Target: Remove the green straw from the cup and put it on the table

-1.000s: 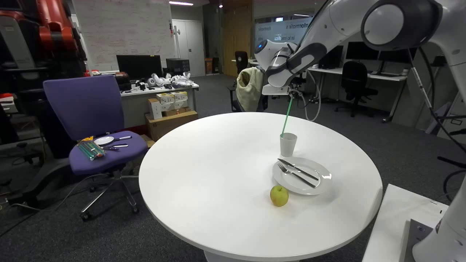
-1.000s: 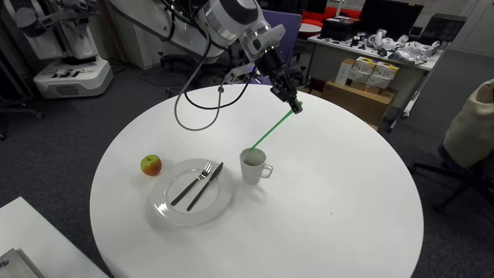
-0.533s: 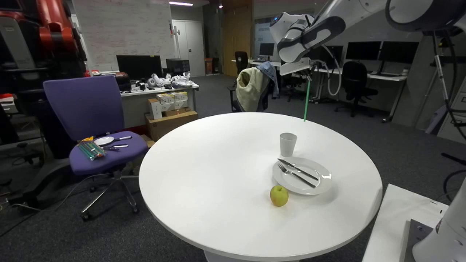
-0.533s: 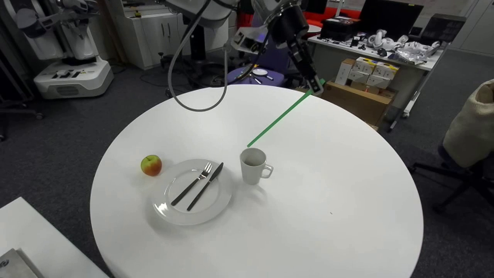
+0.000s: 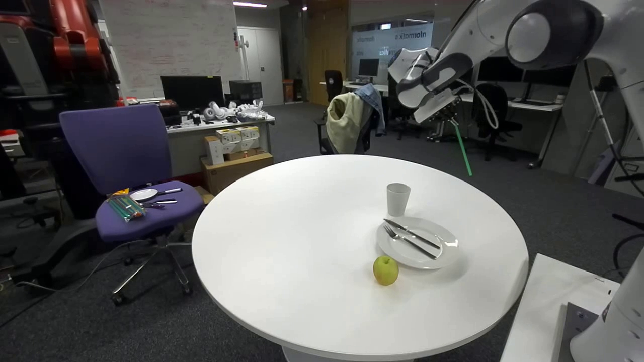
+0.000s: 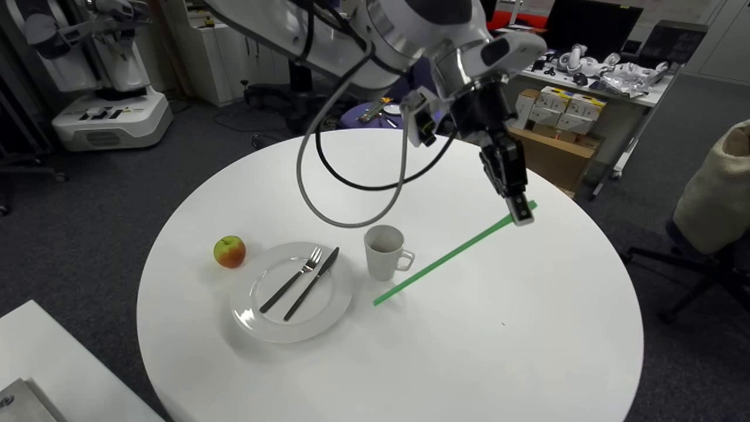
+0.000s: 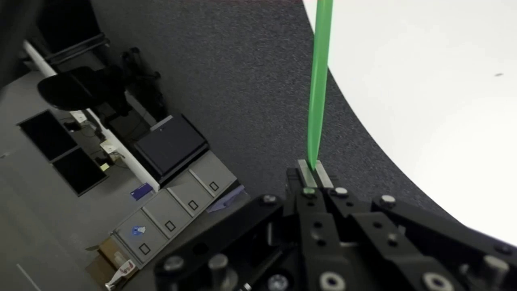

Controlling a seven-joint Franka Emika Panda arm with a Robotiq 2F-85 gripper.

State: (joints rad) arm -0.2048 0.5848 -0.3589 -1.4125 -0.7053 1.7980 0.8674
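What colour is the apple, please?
The apple is green and orange-red, clearest in an exterior view.

Bright table (image 5: 282,251), soft shadows, small glare on the plate (image 6: 293,330), dim floor (image 5: 568,221) beyond.

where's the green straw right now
In an exterior view, the green straw is held in the tool, mostly right of the cup, its lower end showing just below the cup's base.

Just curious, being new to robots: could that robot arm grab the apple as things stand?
Probably not yet: its gripper is shut on the green straw, so it would likely need to let go first. The apple itself looks uncovered on the table, beside the plate.
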